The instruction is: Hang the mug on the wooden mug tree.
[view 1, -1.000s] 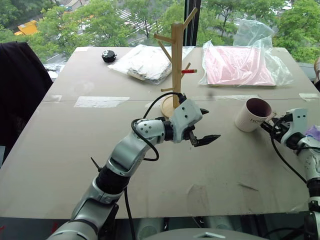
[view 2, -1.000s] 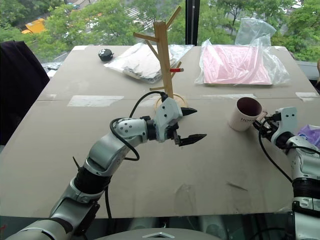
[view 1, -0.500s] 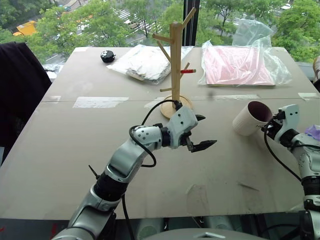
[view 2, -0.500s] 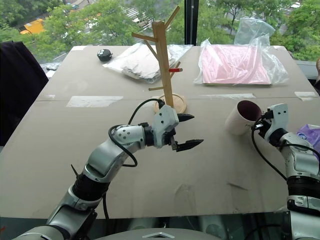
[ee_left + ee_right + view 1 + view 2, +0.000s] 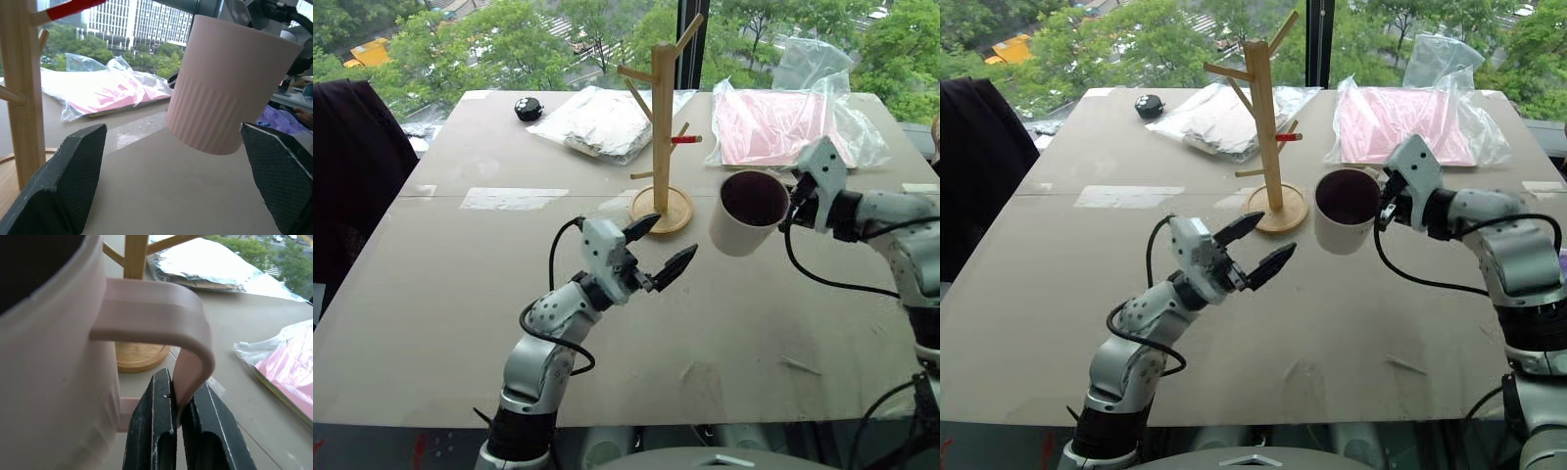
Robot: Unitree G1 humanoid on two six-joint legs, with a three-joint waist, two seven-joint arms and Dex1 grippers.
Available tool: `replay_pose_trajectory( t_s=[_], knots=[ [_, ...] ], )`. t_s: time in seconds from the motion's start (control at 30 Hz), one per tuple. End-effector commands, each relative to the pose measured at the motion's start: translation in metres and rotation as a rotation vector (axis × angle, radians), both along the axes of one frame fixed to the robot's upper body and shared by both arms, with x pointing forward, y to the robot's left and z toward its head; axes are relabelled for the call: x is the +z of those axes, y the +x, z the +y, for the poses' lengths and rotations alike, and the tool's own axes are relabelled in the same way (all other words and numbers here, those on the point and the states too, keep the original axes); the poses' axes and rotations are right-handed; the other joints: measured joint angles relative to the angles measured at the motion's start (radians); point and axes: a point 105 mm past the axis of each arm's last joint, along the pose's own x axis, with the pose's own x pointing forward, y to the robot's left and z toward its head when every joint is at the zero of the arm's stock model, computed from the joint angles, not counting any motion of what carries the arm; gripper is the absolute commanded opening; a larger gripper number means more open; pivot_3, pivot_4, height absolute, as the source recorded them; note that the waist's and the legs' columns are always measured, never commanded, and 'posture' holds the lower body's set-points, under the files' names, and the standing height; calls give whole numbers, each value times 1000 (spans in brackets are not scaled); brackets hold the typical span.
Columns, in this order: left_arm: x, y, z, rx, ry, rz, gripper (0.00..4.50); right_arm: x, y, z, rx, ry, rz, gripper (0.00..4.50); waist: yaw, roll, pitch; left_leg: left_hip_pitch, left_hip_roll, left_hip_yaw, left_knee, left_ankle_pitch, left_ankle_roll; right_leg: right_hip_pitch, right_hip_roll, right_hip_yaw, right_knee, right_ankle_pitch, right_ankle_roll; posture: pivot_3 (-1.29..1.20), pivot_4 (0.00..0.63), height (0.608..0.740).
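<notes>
Mug (image 5: pixel 749 211): lifted clear of table (image 5: pixel 431 294), just right of tree (image 5: pixel 663 127), near table's centre; mouth tilted toward robot, handle on side away from post.
Right gripper (image 5: pixel 177 423): fingers clamped on handle loop; farther arm from pegs.
Left gripper (image 5: pixel 656 245): fingers wide apart, empty, just below-left of mug, touching nothing.
Red-tipped peg (image 5: pixel 683 140): beyond mug, higher than it.
</notes>
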Motion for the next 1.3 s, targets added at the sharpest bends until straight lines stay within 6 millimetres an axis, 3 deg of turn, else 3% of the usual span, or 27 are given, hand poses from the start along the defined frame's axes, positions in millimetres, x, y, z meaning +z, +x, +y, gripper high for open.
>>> replay_pose_trajectory(
  t_s=[0.03, 0.17, 0.4, 0.9, 1.3],
  knots=[
    [20, -10, 6, 14, -89, -104, 4500, 22, -3, 11, 51, -182, -56, 87, -1, 0, 0, 0, 0, 0, 0, 0, 0, 0, 0, 0, 0, 0, -1, 0, 150, 740],
    [19, -13, 8, 34, -117, -121, 4500, 43, 6, 20, 69, -289, -67, 87, -3, -1, 0, 0, -2, 1, 0, 0, 0, 0, -2, 0, 0, -2, -4, 0, 150, 740],
    [16, -13, 2, 43, -130, -129, 4500, 60, 26, 36, 52, -419, -75, 87, -4, -1, 1, 0, -2, 1, 0, 0, 0, 0, -3, -1, 0, -2, -4, 0, 150, 740],
    [23, -10, 11, 131, -182, -181, 4500, 75, 47, 70, 75, -503, -124, 87, -3, 0, 1, -14, -2, -1, 0, 2, -3, -13, -7, -5, 1, 0, 0, 0, 150, 740],
    [25, -4, 23, 222, -228, -182, 4500, 74, 55, 79, 101, -549, -144, 87, -3, 0, 1, -16, -4, -1, 0, 2, -3, -14, -10, -10, 1, 0, 0, 0, 150, 740]
  ],
)
